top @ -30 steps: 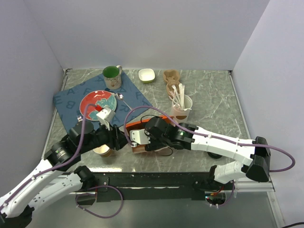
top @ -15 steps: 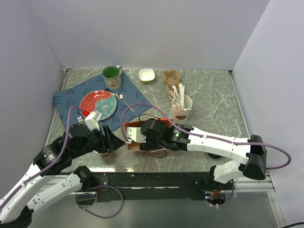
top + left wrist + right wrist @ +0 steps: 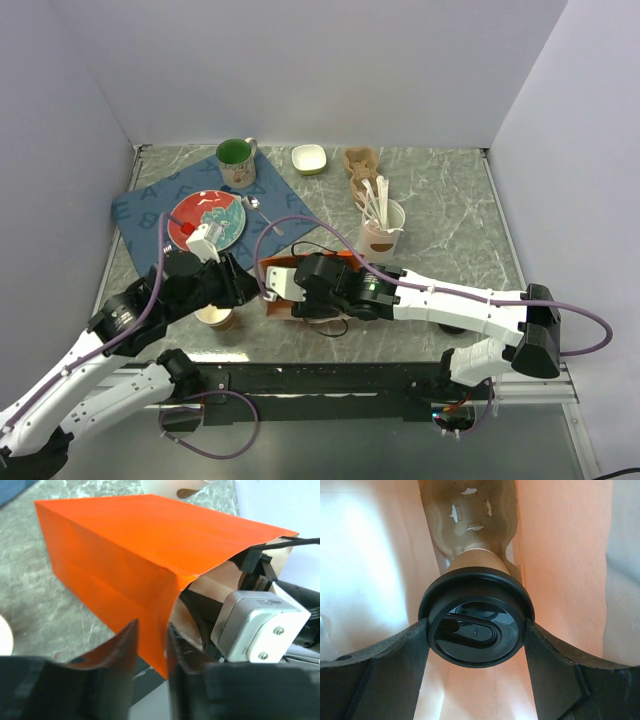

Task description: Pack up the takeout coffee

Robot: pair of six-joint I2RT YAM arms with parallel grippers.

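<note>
Item: coffee cup (image 3: 476, 605), brown paper with a black lid, clamped at the lid rim between the two fingers of the right gripper (image 3: 476, 632), inside an orange paper bag (image 3: 115, 545) standing upright. Beyond the fingertips: pulp carrier (image 3: 467, 515) at the cup's base. Left gripper (image 3: 151, 652): fingers closing on the bag's mouth edge.

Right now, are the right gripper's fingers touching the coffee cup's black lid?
Touching. The right wrist view shows both fingers of the right gripper pressed against the lid of the takeout coffee, with no gap on either side.
</note>
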